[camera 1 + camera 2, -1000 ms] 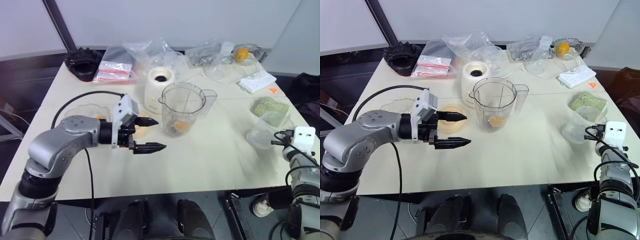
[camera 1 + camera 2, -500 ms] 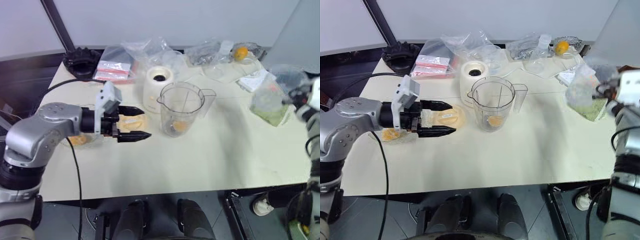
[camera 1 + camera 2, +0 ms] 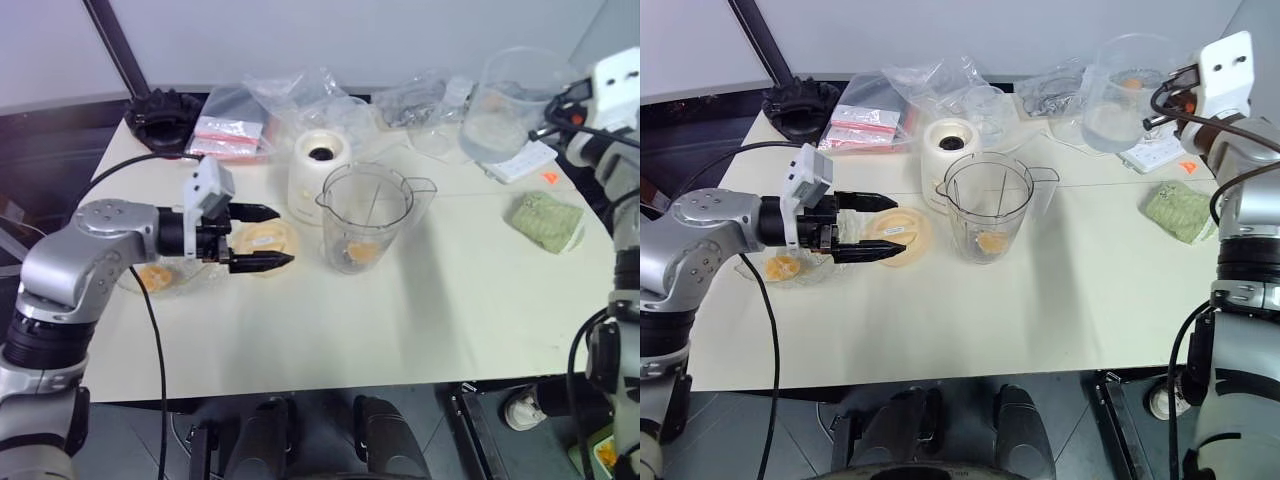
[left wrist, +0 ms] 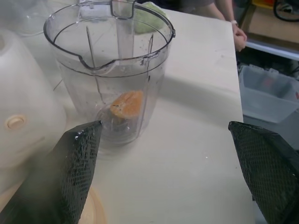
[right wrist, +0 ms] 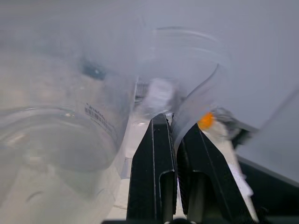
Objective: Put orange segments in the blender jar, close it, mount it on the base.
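Risk lay with the right claw, pressed together on the rim of a clear cup held high at two o'clock over the desk; that thin pinch could slip. Left claw hovered spread, empty, at nine o'clock of the blender jar. The jar stood upright mid-desk, clear, one orange segment at its bottom, the base touching behind.

Clear blender jar containing a bright-orange orange segment; cream-white base with dark socket. Pale green cloth; black toothed ring; black mesh-textured fingers.
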`<act>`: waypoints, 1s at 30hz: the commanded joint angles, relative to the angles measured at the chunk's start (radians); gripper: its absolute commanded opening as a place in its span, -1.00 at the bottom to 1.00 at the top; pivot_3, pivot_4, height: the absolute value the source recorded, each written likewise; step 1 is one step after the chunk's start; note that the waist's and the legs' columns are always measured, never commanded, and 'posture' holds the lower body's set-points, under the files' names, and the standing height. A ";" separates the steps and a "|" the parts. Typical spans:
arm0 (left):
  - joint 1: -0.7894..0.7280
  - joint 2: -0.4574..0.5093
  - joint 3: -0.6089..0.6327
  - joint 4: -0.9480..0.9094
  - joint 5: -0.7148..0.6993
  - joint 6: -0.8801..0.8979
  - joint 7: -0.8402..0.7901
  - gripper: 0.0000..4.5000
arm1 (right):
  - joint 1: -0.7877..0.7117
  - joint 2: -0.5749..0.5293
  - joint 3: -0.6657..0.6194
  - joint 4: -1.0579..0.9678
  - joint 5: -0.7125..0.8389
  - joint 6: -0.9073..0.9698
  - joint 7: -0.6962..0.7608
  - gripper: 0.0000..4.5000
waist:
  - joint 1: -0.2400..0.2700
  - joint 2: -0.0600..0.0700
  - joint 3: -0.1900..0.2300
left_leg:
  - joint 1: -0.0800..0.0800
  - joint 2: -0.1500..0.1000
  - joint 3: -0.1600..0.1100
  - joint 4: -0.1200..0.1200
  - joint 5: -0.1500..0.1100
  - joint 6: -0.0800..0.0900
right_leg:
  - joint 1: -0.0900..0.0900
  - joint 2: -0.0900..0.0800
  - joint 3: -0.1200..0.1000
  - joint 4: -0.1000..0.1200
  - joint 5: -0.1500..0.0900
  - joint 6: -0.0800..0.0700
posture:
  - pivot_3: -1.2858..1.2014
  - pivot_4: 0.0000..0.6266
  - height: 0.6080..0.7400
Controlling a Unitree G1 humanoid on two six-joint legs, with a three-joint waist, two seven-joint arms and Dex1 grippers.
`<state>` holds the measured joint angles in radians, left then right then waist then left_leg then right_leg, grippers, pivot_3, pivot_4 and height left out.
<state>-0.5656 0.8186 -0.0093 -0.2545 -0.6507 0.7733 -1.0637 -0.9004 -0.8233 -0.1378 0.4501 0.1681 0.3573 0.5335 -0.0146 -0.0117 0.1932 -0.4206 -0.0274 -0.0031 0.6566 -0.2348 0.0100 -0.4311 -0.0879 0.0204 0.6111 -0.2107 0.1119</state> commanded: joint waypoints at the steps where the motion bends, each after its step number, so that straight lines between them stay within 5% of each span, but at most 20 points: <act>1: 0.015 -0.007 0.035 -0.024 -0.011 -0.008 0.015 1.00 | -0.035 -0.013 0.018 -0.082 -0.024 -0.020 0.034 -0.98 | -0.001 0.000 0.000 | 0.000 0.000 0.000 0.000 0.000 0.000 | 0.000 0.000 0.000 0.000 0.000 0.000 | 0.03 -0.52 1.00; 18: 0.030 -0.039 0.025 -0.035 -0.007 -0.002 0.051 1.00 | -0.081 0.016 0.232 -0.019 -0.299 -0.318 0.075 -0.98 | -0.006 0.000 0.000 | 0.001 0.000 0.000 0.000 0.000 0.000 | -0.001 0.000 0.000 0.001 0.000 0.000 | 0.03 -0.52 1.00; 30: 0.036 -0.042 0.024 -0.047 -0.012 0.008 0.067 1.00 | -0.136 0.032 0.266 0.063 -0.410 -0.473 0.049 -0.98 | -0.005 0.000 0.000 | 0.001 0.000 0.000 0.000 0.000 -0.001 | -0.001 0.000 0.000 0.001 0.000 0.000 | 0.03 -0.52 1.00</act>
<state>-0.5237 0.7759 -0.0065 -0.2769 -0.6503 0.7802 -0.9990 -0.9967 -0.7844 0.1448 0.5249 -0.2320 -0.0859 0.5995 -0.0194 -0.0116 0.1934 -0.4200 -0.0271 -0.0030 0.6569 -0.2345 0.0095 -0.4317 -0.0876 0.0203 0.6126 -0.2104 0.1117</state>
